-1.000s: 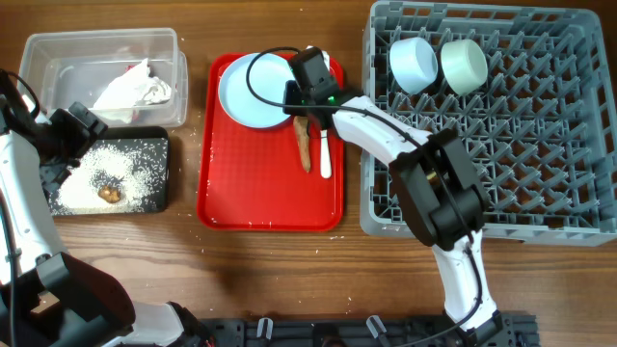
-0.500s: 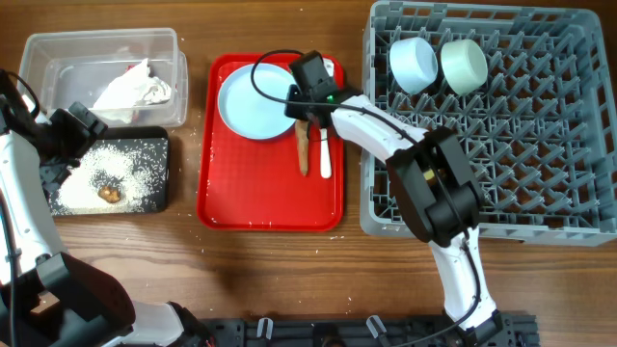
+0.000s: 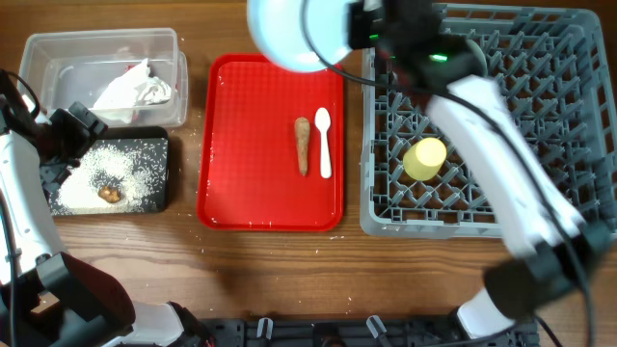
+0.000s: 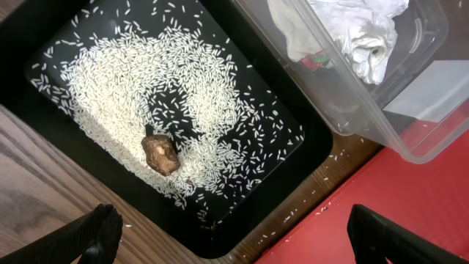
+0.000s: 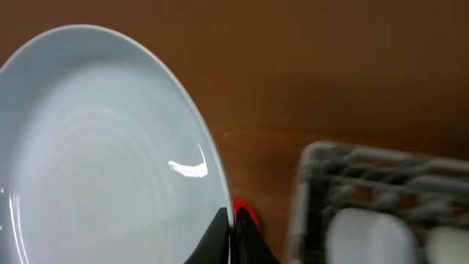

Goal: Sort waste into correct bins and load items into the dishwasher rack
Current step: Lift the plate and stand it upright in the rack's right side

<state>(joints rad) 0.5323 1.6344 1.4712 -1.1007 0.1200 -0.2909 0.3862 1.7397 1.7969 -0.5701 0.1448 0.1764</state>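
Plate [image 5: 102, 147]: pale blue-white, held aloft near the dishwasher rack [image 3: 540, 145], rim pinched tight in the right hand [image 5: 233, 236]. Left hand [image 4: 238, 235]: spread wide, empty, above the black tray [image 4: 308, 165] of rice grains [image 4: 146, 88].

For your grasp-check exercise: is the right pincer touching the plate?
Touching. The right wrist view shows the right pincer clamped on the rim of the plate.

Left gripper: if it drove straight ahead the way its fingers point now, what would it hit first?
Probably the black tray, in the rice grains near the small brown lump; the open left gripper points down at it. Exact spot uncertain: depth is unclear.
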